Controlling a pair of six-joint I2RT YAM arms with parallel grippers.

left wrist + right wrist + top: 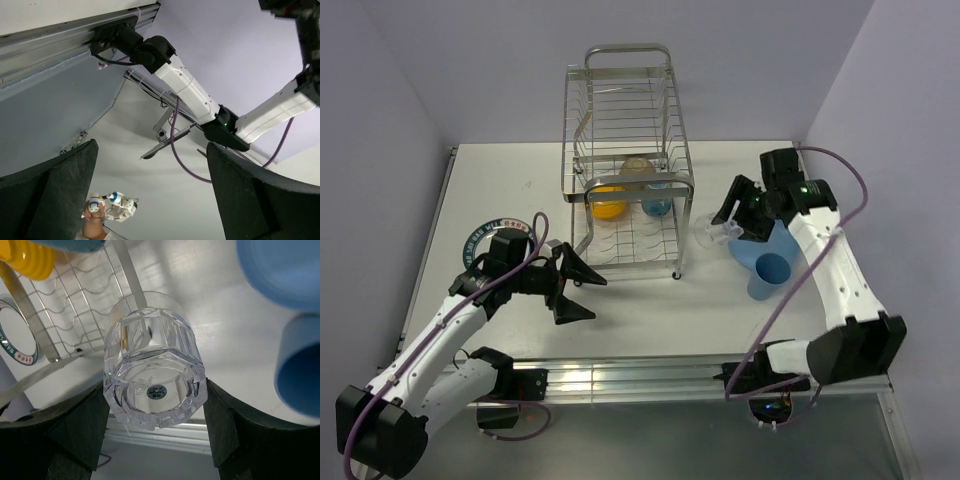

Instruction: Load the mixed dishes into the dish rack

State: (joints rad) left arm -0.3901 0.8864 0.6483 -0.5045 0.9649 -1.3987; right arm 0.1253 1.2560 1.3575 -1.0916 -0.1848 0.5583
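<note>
The silver wire dish rack [630, 150] stands at the back middle. A yellow-orange bowl [610, 205] and a teal-and-white mug [657, 204] sit in it. My right gripper [732, 222] is shut on the clear glass [710, 232] just right of the rack. In the right wrist view its fingers [65, 430] clamp the glass [152, 385] near its base. The blue plate [757, 250] and blue cup [769, 276] lie under the right arm. My left gripper [582, 295] is open and empty, left of the rack's front. The green-rimmed white plate [480, 235] lies behind it. The black bowl is out of view.
The left wrist view faces sideways past its open fingers [50, 195] to the right arm [185, 90] and the metal rail [60, 35]. That rail [620, 380] runs along the table's near edge. Walls close in behind and at both sides.
</note>
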